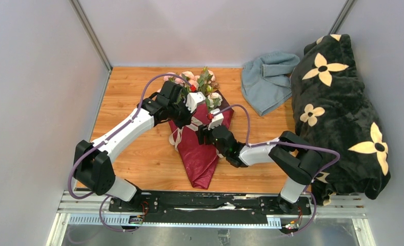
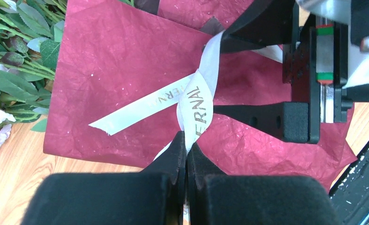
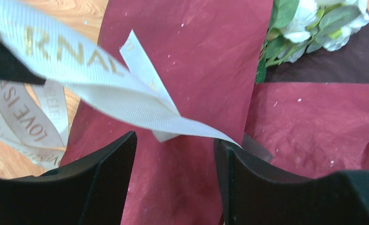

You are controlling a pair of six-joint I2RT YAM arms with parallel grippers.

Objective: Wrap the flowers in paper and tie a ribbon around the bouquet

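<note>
We hold our left gripper (image 2: 186,140) pinched together on the ribbon (image 2: 196,101) over the bouquet (image 1: 202,154), which lies mid-table with its narrow end towards us. Our right gripper (image 3: 175,138) stands apart, and the ribbon crosses its gap. Table (image 1: 133,102) wood shows to the left; a blue towel (image 1: 266,82) and a black blanket (image 1: 338,107) lie to the right.

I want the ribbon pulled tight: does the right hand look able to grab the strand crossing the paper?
Probably yes. The right hand is open, and the ribbon runs straight across its gap with nothing in between. The left hand is shut on another stretch.
</note>
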